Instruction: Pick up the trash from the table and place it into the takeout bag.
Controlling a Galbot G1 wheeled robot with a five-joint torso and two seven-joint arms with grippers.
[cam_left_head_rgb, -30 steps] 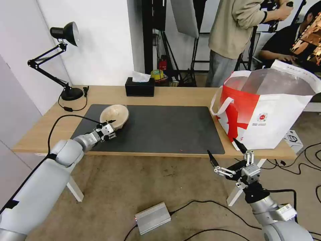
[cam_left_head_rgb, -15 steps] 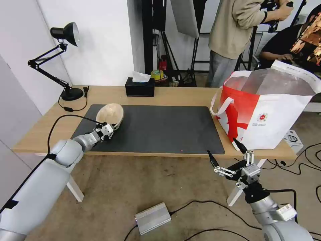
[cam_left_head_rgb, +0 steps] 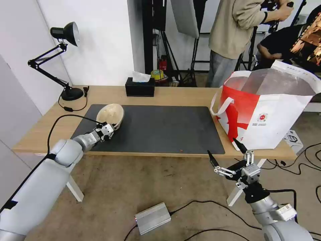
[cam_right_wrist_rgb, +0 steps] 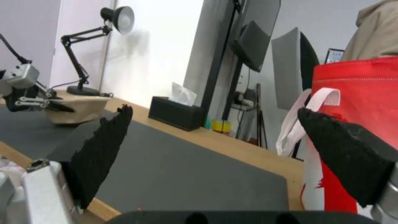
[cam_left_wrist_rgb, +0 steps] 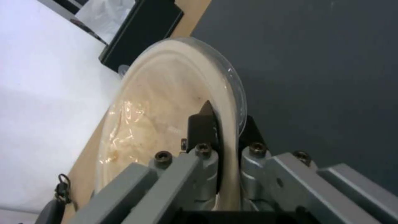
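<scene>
A beige round bowl (cam_left_head_rgb: 110,113) with its clear lid (cam_left_wrist_rgb: 166,102) sits tilted slightly at the left end of the dark grey mat (cam_left_head_rgb: 160,127) on the table (cam_left_head_rgb: 180,95). My left gripper (cam_left_head_rgb: 112,127) (cam_left_wrist_rgb: 224,121) is shut on the bowl's near rim, one finger on each side. The takeout bag (cam_left_head_rgb: 267,113) (cam_right_wrist_rgb: 356,81) stands open at the table's right end. My right gripper (cam_left_head_rgb: 222,147) (cam_right_wrist_rgb: 213,112) hangs open in front of the table's front edge, just before the bag, holding nothing. The right wrist view shows the bowl (cam_right_wrist_rgb: 79,109) far off.
A black tissue box (cam_left_head_rgb: 139,87) sits at the table's back edge and a black desk lamp (cam_left_head_rgb: 67,60) at the back left corner. On the floor lie a silver box (cam_left_head_rgb: 152,217) and several cables. People stand behind the table.
The left gripper has tilted the beige bowl slightly, and shifted it slightly left. The right arm has not moved.
</scene>
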